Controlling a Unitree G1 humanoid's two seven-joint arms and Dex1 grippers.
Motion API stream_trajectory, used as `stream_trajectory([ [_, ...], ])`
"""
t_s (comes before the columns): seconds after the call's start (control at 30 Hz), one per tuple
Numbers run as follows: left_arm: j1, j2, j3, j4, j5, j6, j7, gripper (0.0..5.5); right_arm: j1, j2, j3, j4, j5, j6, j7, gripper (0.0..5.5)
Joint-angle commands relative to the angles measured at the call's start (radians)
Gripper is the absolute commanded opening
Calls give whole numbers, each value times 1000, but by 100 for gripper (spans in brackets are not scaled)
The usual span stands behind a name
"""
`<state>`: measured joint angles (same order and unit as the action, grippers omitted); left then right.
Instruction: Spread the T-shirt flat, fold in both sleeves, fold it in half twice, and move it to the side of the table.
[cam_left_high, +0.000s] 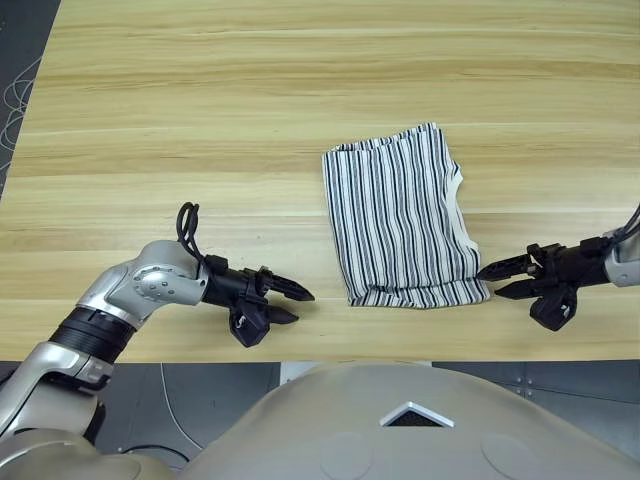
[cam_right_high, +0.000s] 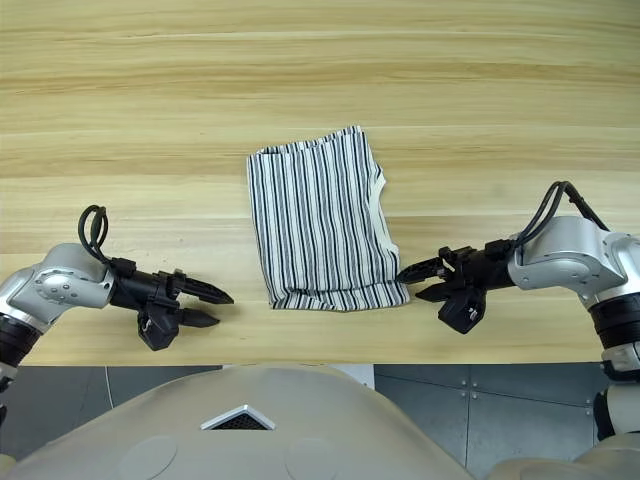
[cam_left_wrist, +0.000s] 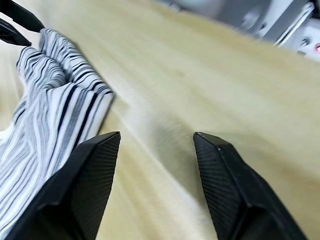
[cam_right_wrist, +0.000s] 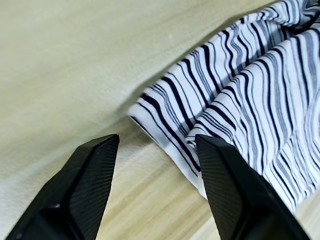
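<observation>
Judging the folds done: striped T-shirt (cam_left_high: 400, 220) lies as a compact rectangle mid-counter (cam_left_high: 200, 120). My left pincer (cam_left_high: 303, 306) and right pincer (cam_left_high: 488, 283) gape empty, flanking its near edge. Next: pinch it and slide it aside.

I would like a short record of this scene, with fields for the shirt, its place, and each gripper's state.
T-shirt: striped, folded into a compact rectangle, collar edge toward the robot's right
place: on the wooden table, near its front edge, between the two grippers
left gripper: open, to the left of the T-shirt, apart from it
right gripper: open, fingertips close by the T-shirt's near right corner; contact cannot be told
</observation>
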<state>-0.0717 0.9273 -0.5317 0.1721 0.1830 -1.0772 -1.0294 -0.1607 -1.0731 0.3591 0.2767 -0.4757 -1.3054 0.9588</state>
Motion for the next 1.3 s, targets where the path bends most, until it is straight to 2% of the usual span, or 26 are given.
stream_trajectory([
  [0.03, -32, -29, -24, 42, 47, -12, 20, 273, 1, 11, 8, -14, -69, 4, -52, 283],
  [0.1, -34, -38, -36, 36, 44, -16, 25, 273, 9, 7, 17, -37, -74, 7, -76, 283],
  [0.2, -36, -33, -46, 22, 34, -16, 28, 221, 29, 2, 27, -87, -61, 29, -104, 283],
  [0.4, -68, 0, -34, 25, 10, -9, 28, 221, 14, -29, 26, -60, -49, 39, -151, 283],
  [0.73, -130, -75, -44, 58, 39, 2, 54, 221, -8, -39, 22, -2, -51, 40, -198, 283],
  [0.8, -135, -86, -25, 49, 72, -1, 75, 218, -5, -42, 23, -5, -44, 53, -197, 310],
  [1.1, -157, -96, -31, 77, 83, 9, 89, 369, -20, -34, 33, 20, -67, 62, -217, 482],
  [1.17, -160, -100, -36, 73, 78, 13, 85, 395, -23, -25, 37, 22, -77, 61, -224, 507],
  [1.3, -164, -124, -61, 38, 67, 32, 73, 395, -29, -4, 55, 26, -99, 60, -232, 507],
])
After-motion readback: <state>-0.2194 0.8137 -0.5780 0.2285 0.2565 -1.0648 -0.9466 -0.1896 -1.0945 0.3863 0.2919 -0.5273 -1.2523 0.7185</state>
